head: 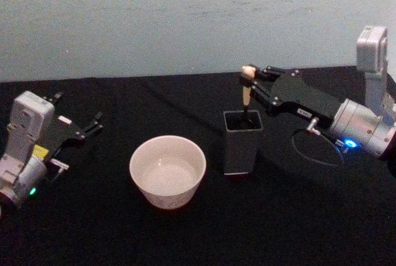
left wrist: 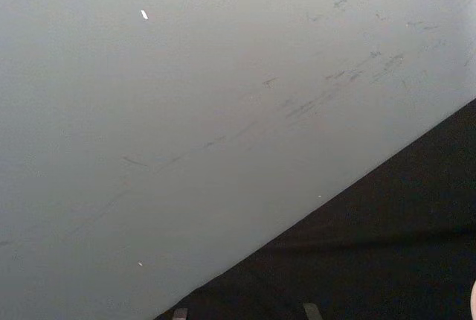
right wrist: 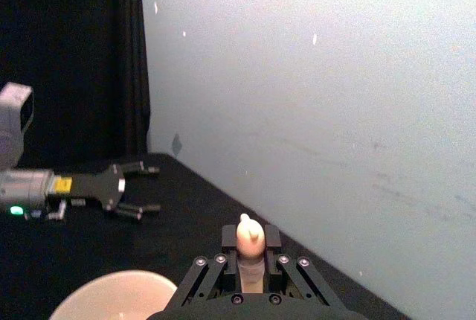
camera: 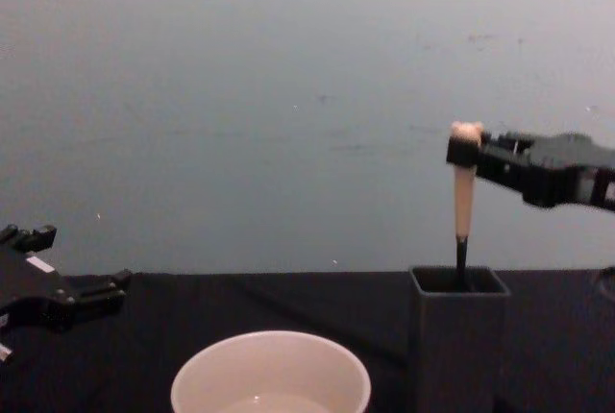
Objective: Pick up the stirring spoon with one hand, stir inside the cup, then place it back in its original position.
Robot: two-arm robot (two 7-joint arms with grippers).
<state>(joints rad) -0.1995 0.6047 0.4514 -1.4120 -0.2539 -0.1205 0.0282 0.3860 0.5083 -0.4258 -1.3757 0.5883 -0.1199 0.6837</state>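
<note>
Stirring spoon [head: 245, 96]: upright, shaft standing in the dark grey holder [head: 242, 145], handle top clamped in the right gripper [head: 250, 80].
Cup [head: 167, 192]: on the worktop [head: 93, 229], near the holder at its 8 o'clock.
Left gripper [head: 93, 124]: parked at the worktop's 9 o'clock side, fingers apart.

Cream-white cup [head: 167, 193], dark grey holder [head: 241, 151], cream-handled stirring spoon [head: 246, 96], black table [head: 93, 229], pale wall [head: 185, 18].

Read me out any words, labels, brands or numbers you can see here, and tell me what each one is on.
No text here is readable.
White label on the right gripper, shut on the stirring spoon: too small to read.
Yellow label on the open left gripper: blurred, unreadable.
White strip on the left gripper: unreadable too.
</note>
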